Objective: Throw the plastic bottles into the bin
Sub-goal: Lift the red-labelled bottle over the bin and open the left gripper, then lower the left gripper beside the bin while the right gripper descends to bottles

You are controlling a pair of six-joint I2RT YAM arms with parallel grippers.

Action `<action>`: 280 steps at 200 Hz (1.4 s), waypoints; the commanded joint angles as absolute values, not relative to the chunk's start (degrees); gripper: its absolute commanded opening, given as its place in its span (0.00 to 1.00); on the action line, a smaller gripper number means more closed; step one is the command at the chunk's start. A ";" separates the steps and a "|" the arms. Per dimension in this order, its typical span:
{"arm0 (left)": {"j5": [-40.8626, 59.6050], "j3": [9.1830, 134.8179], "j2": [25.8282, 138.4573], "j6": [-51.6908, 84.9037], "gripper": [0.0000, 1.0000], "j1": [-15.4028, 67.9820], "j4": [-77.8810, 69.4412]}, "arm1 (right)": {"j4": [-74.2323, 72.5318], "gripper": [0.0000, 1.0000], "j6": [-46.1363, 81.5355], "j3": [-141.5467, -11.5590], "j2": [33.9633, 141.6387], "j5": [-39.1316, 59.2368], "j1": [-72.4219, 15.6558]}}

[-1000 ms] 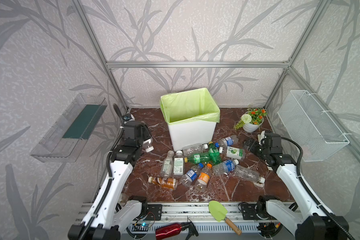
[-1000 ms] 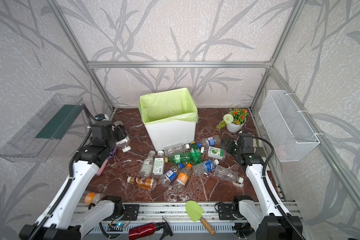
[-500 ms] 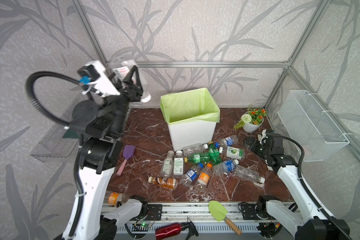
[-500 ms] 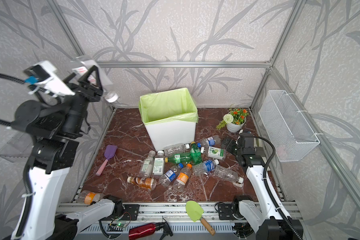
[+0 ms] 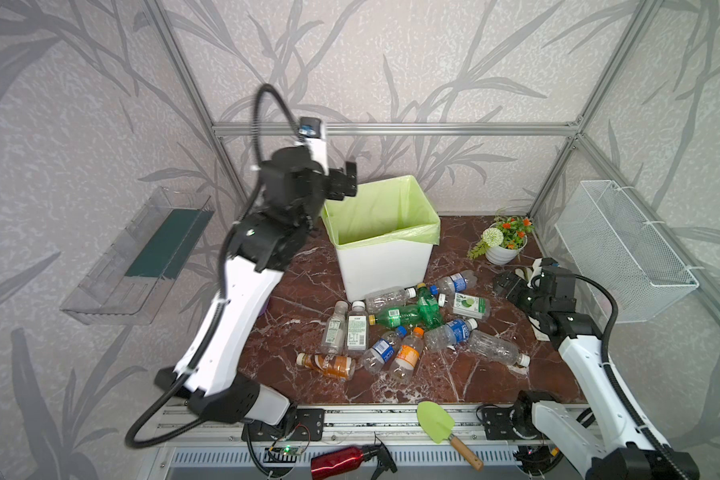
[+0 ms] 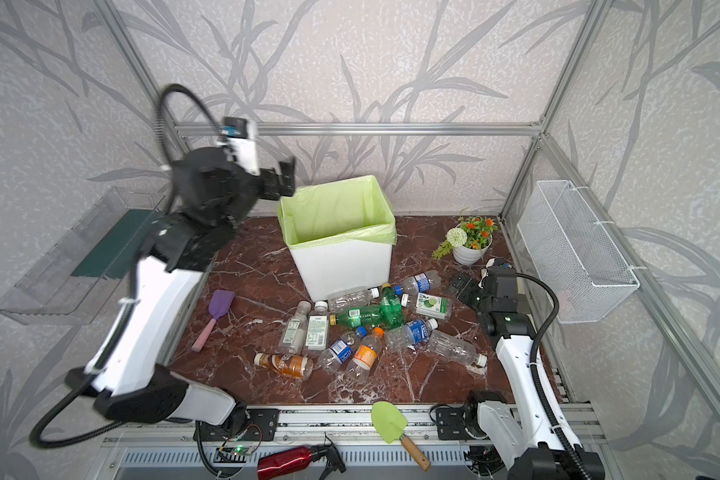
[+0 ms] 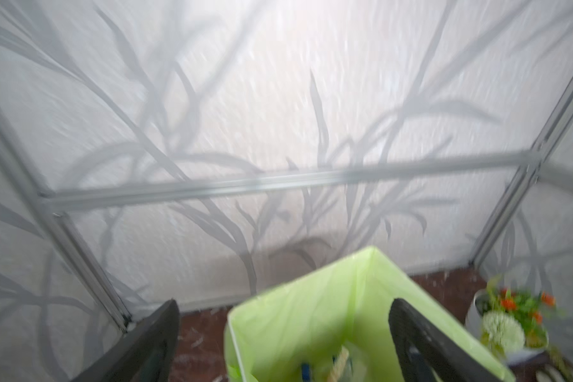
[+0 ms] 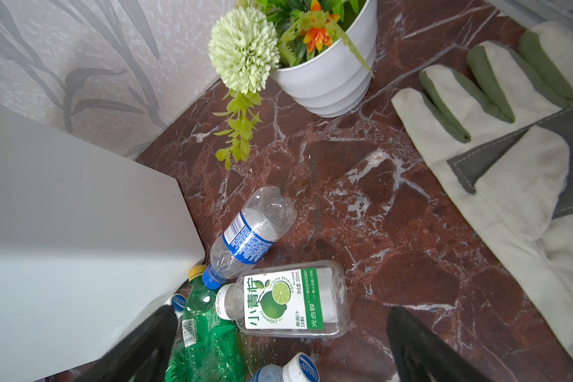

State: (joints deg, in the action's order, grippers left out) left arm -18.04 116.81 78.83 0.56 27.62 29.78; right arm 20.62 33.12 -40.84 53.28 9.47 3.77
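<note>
In both top views the left gripper [image 5: 344, 183] hangs by the bin's [image 5: 385, 270] left rim; the plastic bottles [image 5: 395, 320] lie heaped on the marble [image 5: 304, 291] before the bin. Left wrist view: jaws spread wide, empty — green liner [image 7: 311, 297] below. Right wrist view: the right gripper [image 8: 282, 311] gapes wide, empty, over a lime-label bottle [image 8: 298, 297] beside the bin.

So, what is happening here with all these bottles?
The left gripper is up at the rim of the bin, jaws open and empty. The left wrist view shows blurred items inside it. The right gripper hovers low and open by the plastic bottles, holding nothing. About a dozen lie on the table in front of the bin.
</note>
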 commanded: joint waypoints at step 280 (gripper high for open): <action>-29.74 52.48 51.87 15.88 0.99 22.15 21.45 | 66.38 0.99 74.16 -42.89 45.07 9.89 -0.16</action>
State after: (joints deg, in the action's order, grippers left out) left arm -28.16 53.43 52.18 17.96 21.93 24.34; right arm 60.55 68.77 -43.38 44.23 8.29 0.23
